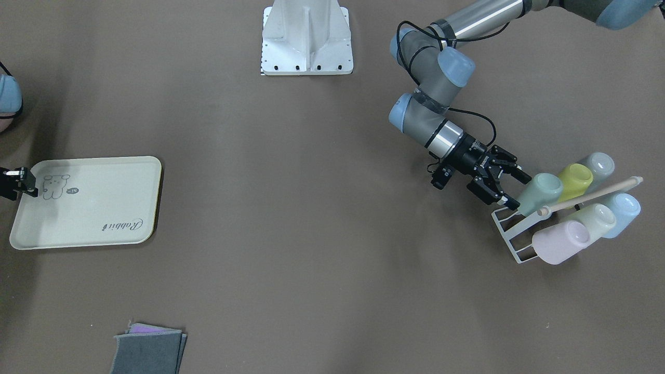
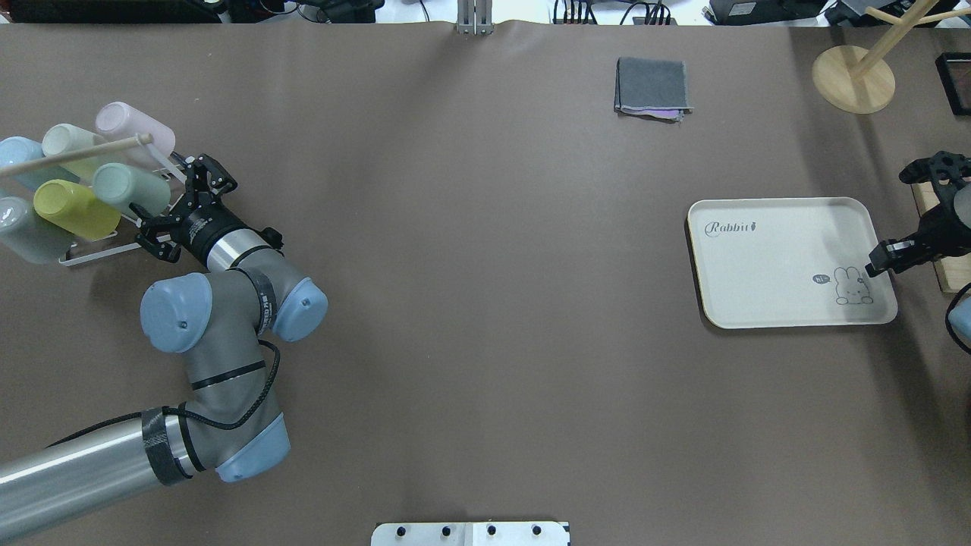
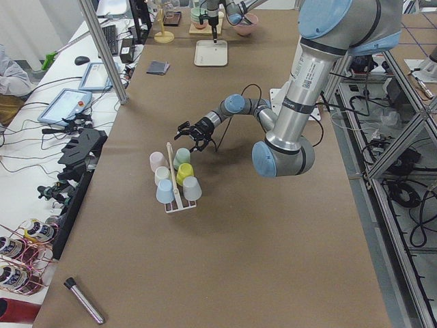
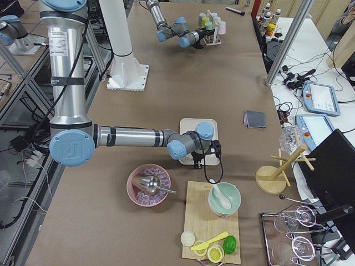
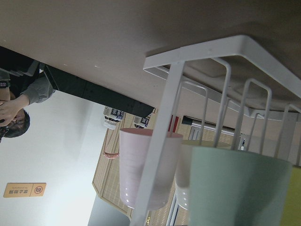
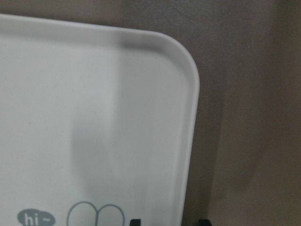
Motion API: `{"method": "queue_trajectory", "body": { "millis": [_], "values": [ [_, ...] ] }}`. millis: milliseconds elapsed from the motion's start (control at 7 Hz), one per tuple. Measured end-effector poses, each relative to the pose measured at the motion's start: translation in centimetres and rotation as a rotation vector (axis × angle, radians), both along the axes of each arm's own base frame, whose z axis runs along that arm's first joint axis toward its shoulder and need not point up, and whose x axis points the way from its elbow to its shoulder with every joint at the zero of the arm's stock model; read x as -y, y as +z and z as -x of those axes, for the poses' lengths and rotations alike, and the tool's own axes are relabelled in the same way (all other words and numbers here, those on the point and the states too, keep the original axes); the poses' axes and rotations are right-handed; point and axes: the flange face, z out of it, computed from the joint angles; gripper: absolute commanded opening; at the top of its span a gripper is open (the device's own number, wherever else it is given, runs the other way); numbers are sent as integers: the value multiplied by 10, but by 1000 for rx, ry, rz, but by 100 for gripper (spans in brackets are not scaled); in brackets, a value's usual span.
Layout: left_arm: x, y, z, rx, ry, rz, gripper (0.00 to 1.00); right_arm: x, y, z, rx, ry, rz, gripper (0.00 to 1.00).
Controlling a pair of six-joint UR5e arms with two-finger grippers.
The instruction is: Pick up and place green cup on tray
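Green cup (image 1: 540, 193): right of the front-facing view, tilted on a white wire rack (image 1: 511, 236), closed end up. It is the first of its row, next to the gripper.
Neighbours: a yellow-green cup (image 1: 575, 181) sits just beside it. A pink cup, a cream cup and a light blue cup fill the other row, beyond the wooden rod (image 1: 592, 195).
Left gripper (image 1: 517, 191): jaws spread wide and holding nothing. The tips lie just beside the cup's lower end; whether either one touches it cannot be told. The wrist view shows the cup close at lower right, in front of the rack wires.
Right gripper (image 1: 18, 179): at the left edge of the view, by the tray's corner near the printed figure. How far open it is cannot be told.
Tray (image 1: 93, 208): lower left of the view, flat on the table, with no cup on it, well apart from the rack.
Stage: judged as the end of the approach, before the grasp.
Done: only the reach to the cup.
Left: closing on the cup, lifting it off the rack, carrying it across the table and setting it on the tray.
Caution: the close neighbour and the wires leave little room for the fingers.
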Motion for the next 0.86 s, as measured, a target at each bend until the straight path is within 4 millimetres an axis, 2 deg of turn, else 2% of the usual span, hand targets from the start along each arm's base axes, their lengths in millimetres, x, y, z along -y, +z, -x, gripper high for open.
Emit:
{"method": "queue_trajectory", "body": {
  "millis": [286, 429, 714, 857],
  "values": [
    [2, 5, 5, 16, 3, 16, 96, 0, 1, 1, -1, -1, 2, 44],
    [1, 7, 5, 34, 17, 27, 93, 0, 2, 1, -2, -2, 4, 39],
    [1, 22, 0, 87, 38, 43, 92, 0, 3, 1, -3, -2, 6, 36],
    [2, 26, -1, 117, 51, 41, 93, 0, 3, 1, -2, -3, 8, 30]
  ]
}}
